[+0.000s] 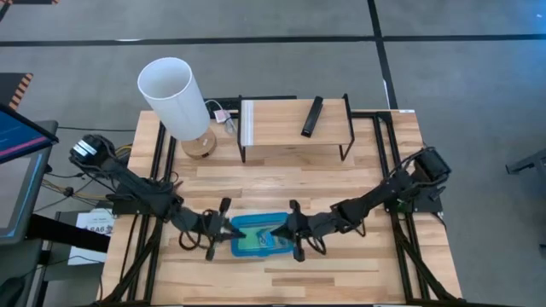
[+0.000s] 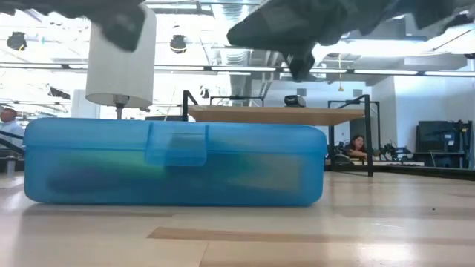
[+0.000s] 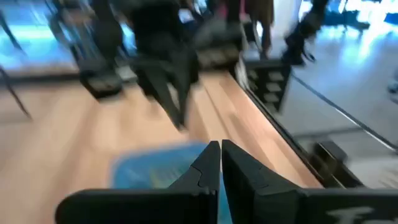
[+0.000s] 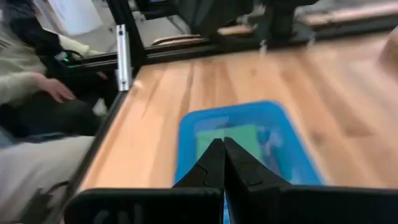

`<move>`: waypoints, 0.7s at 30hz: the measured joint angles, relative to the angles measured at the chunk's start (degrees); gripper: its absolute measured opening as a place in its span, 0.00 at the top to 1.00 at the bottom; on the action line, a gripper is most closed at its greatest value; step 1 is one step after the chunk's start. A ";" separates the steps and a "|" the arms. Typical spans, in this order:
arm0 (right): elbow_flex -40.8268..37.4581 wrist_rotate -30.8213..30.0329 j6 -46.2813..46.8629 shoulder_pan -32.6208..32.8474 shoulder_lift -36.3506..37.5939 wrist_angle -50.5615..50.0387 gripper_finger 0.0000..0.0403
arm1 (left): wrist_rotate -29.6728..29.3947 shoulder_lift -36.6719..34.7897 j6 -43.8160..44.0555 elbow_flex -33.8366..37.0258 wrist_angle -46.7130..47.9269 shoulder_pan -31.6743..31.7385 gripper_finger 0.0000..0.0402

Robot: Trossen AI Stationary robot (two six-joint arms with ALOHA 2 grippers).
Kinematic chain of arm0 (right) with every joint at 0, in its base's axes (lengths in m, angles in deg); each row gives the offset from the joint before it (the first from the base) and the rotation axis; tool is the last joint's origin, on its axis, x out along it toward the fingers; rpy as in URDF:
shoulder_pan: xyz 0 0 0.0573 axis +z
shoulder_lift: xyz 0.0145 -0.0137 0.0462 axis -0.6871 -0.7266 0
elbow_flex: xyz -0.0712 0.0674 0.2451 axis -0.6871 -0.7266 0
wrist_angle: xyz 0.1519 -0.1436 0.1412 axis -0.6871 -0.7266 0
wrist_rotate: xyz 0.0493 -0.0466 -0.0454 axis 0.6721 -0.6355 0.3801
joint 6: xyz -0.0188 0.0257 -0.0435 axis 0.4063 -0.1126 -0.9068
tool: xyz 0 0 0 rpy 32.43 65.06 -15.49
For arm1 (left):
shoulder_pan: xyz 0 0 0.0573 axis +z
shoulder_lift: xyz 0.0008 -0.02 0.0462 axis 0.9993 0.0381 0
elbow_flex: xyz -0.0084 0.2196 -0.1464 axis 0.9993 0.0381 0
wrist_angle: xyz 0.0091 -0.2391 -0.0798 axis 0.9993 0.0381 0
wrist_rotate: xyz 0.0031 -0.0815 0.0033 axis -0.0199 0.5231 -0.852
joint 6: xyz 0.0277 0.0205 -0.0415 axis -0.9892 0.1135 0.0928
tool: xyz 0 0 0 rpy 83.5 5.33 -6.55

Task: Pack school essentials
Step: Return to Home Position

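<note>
Since the translucent blue case (image 2: 245, 159) sits shut at six o'clock on the worktop (image 1: 281, 170), school essentials (image 4: 242, 140) inside, raise your left pincer (image 3: 220, 146) and right pincer (image 4: 222, 144), both closed and empty, straight up first.

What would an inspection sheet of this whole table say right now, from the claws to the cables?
Surface: wooden plank table.
Job's things: blue case, lid shut; a green shape shows through it.
Clutter: lamp at the back; black remote on a small shelf beside it.
Claws: left claw shut, by the case's left end; right claw shut, by its right end.
Cables: loose wires beside the left arm's base.
Surroundings: seated person beyond the table edge; monitor.
</note>
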 joint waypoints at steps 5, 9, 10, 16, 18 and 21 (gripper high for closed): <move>0.02 -3.01 -7.85 -0.05 5.18 0.24 0.97 | 5.72 -3.34 -6.74 -0.02 -3.77 7.50 0.99; 0.03 -4.67 -12.64 -0.01 9.29 -1.51 0.97 | 9.21 -7.86 -7.34 -0.04 -3.02 12.97 0.99; 0.02 -5.33 -13.79 0.04 10.26 -1.98 0.97 | 10.13 -8.80 -7.77 -0.06 -3.19 14.21 0.99; -3.32 -8.56 -18.06 -0.05 17.14 -3.86 0.97 | 14.62 -17.73 -8.49 -0.08 3.15 20.25 0.99; -6.59 -10.45 -18.15 0.02 20.29 -2.46 0.97 | 14.72 -22.28 -9.16 -0.08 6.81 21.08 0.99; -12.06 -10.86 -18.30 0.02 25.38 0.42 0.97 | 14.39 -29.24 -10.75 -0.08 13.25 21.39 0.99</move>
